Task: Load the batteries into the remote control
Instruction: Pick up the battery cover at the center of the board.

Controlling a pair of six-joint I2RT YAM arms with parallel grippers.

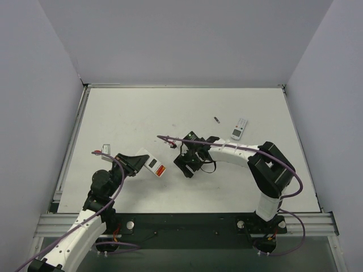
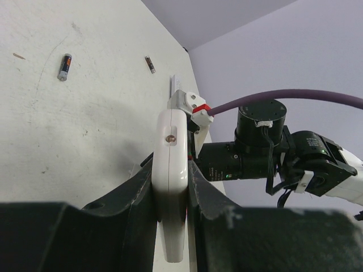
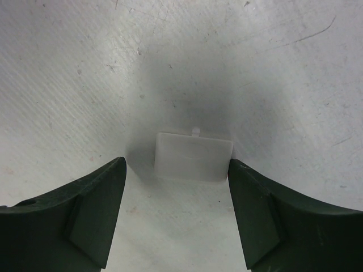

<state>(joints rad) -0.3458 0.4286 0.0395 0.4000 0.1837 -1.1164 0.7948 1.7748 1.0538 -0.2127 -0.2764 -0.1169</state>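
My left gripper [image 1: 136,161] is shut on the remote control [image 1: 154,165], holding it well above the table with its red-marked side facing up. In the left wrist view [image 2: 170,170] only the remote's white edge [image 2: 170,136] shows between the fingers. One small black and orange battery [image 1: 170,144] lies on the table beyond it and also shows in the left wrist view [image 2: 65,67]. The other battery lies farther away. My right gripper [image 1: 187,167] is open and low over the table [image 3: 177,170], with a small white battery cover [image 3: 194,157] lying flat between its fingers, next to the right one.
A white-faced remote [image 1: 239,128] lies at the right rear. The farther battery lies near it and also shows in the left wrist view [image 2: 150,64]. The right arm and its purple cable [image 1: 187,140] stretch close to the held remote.
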